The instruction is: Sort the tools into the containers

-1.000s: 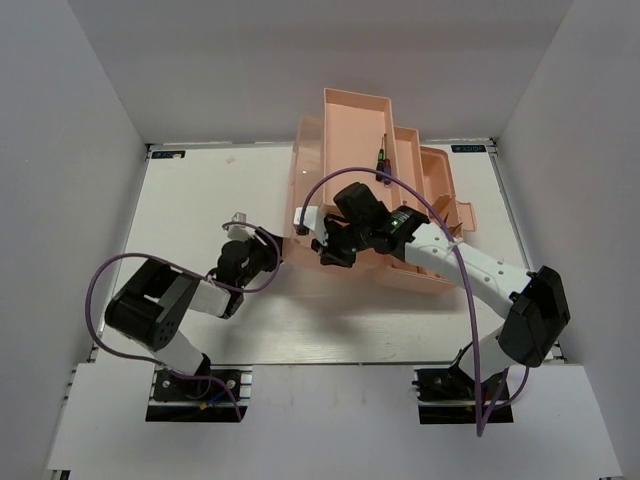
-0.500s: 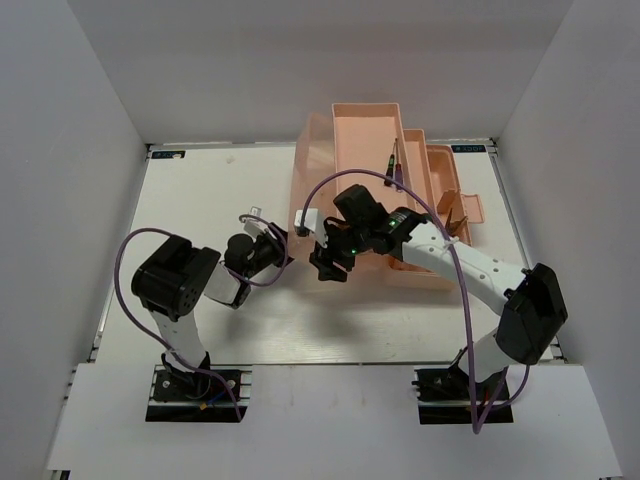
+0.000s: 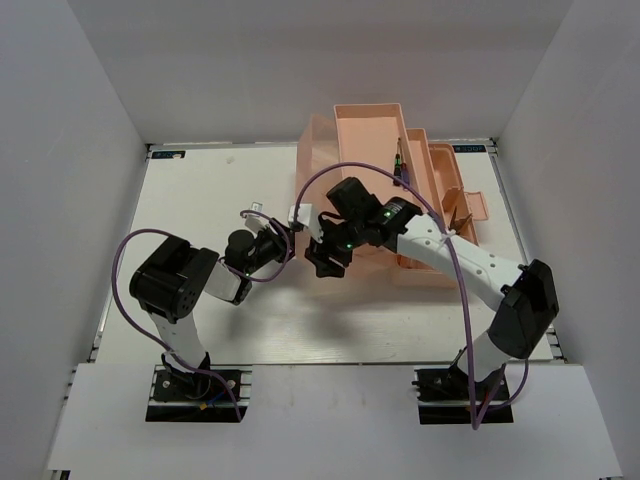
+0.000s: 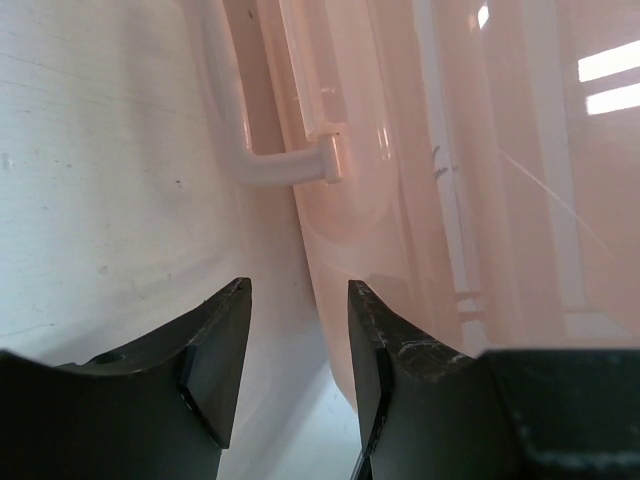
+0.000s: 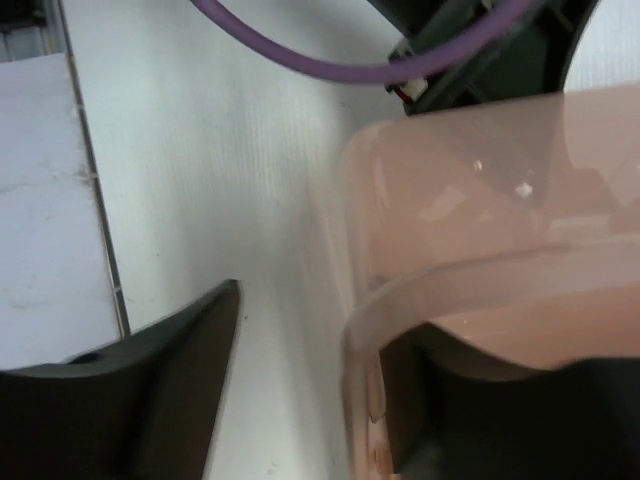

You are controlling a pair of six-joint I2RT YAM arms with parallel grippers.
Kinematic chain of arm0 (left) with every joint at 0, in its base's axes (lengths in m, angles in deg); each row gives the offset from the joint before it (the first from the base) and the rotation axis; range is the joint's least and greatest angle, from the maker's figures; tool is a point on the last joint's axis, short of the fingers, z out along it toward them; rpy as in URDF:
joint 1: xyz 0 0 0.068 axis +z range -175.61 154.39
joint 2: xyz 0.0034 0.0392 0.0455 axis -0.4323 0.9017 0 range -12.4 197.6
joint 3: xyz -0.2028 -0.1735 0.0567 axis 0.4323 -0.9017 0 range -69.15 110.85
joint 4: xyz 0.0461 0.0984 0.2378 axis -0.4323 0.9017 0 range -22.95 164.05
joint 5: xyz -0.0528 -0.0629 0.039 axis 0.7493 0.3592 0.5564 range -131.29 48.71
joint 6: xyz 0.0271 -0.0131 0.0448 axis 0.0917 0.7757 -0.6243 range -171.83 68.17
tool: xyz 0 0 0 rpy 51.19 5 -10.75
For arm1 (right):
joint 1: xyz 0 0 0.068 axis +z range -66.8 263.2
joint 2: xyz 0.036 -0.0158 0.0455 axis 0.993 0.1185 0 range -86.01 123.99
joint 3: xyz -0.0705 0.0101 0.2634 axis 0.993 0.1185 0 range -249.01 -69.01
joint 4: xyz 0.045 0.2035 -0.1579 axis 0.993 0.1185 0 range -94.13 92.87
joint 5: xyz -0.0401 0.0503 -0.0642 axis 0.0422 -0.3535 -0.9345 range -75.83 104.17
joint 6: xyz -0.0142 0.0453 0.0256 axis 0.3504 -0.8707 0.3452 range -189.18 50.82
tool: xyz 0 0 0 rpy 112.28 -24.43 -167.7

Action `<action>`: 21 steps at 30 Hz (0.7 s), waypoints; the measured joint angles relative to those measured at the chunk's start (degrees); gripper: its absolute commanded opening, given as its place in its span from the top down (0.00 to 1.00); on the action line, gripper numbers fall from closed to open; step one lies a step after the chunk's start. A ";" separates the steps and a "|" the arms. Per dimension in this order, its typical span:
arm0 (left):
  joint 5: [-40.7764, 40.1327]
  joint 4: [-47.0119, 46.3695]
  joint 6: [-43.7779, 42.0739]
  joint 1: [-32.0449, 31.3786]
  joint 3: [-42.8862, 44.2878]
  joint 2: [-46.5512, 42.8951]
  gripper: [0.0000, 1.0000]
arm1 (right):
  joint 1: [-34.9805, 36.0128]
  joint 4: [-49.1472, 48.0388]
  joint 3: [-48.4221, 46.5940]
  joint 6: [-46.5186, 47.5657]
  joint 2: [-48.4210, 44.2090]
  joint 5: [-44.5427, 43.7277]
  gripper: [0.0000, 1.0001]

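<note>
Toolbox (image 3: pixel 370 130) corner perhaps between fingers of right tool (image 3: pixel 322 264); left tool (image 4: pixel 297 300) just beside

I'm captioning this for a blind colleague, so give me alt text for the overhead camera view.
An open salmon-pink toolbox sits on a white table, a screwdriver lying in one tray. The right gripper is at the box's near-left corner; the left gripper is close beside it.

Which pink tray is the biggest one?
The far-left tray: it is much wider than the narrow middle tray and the small right tray.
</note>
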 measured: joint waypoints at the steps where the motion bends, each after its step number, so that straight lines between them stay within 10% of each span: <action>1: -0.07 0.17 -0.02 0.07 0.07 0.00 0.46 | 0.22 0.68 -1.16 -0.04 0.66 0.11 0.32; 21: -0.17 4.94 -0.74 0.44 1.20 0.33 0.46 | 0.59 -4.26 -5.40 -7.41 7.08 -1.31 0.32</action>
